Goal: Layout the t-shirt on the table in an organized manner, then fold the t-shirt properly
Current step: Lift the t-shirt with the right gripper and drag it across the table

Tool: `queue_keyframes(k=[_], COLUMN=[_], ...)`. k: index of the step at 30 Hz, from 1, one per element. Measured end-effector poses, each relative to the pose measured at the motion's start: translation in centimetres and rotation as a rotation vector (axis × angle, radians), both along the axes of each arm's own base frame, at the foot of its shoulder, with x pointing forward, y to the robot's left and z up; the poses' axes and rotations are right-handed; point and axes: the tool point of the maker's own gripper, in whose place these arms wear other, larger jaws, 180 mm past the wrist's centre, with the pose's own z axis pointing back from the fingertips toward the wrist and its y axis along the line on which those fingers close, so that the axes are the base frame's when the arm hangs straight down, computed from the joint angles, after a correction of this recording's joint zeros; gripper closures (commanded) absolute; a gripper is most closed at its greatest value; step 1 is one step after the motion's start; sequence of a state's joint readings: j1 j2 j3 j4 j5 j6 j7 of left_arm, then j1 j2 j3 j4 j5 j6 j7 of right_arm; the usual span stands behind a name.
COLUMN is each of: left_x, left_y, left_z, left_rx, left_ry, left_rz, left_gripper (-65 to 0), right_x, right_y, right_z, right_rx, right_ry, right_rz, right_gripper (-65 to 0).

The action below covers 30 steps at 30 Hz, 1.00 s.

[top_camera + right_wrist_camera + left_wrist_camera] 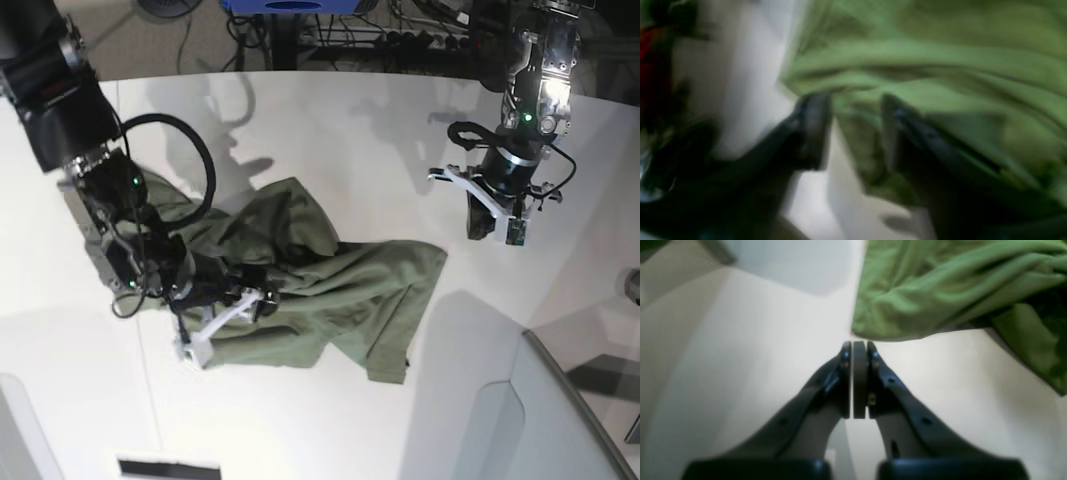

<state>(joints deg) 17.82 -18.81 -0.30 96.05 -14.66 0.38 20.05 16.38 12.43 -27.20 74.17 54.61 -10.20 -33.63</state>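
The olive-green t-shirt [320, 280] lies crumpled on the white table [330, 140], left of centre. My right gripper [258, 300] is low over the shirt's near left part. In the blurred right wrist view its fingers [813, 130] stand apart, so the right gripper [853, 130] is open, with the t-shirt [923, 66] folds behind and under the gap. My left gripper [492, 228] hangs above bare table, to the right of the shirt. The left gripper [859, 346] has its pads pressed together with nothing in them, just short of the t-shirt [940, 290] edge, above the table [740, 356].
A grey angled panel [545, 420] rises at the near right corner. Cables and a blue object [290, 5] lie beyond the table's far edge. A dark label strip [168, 468] sits at the near edge.
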Motion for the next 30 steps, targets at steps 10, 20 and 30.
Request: queue_keyframes(k=[10, 20, 30], left_x=[-1.5, -1.5, -1.3], left_y=[1.0, 1.1, 1.1], left_z=[-2.9, -3.2, -3.0], left_rx=[0.005, 0.006, 0.006], left_ry=[0.083, 0.089, 0.084], left_rz=[0.023, 0.026, 0.026], left_gripper=[0.0, 0.0, 0.0], right_x=[-2.0, -3.4, -4.6], right_y=[-3.8, -6.3, -6.0], right_z=[-1.8, -1.4, -3.4], right_rx=[-0.147, -0.289, -0.311], right_ry=[0.089, 0.089, 0.191], right_rz=[-0.249, -0.349, -0.355], right_gripper=[-36.5, -36.8, -36.3])
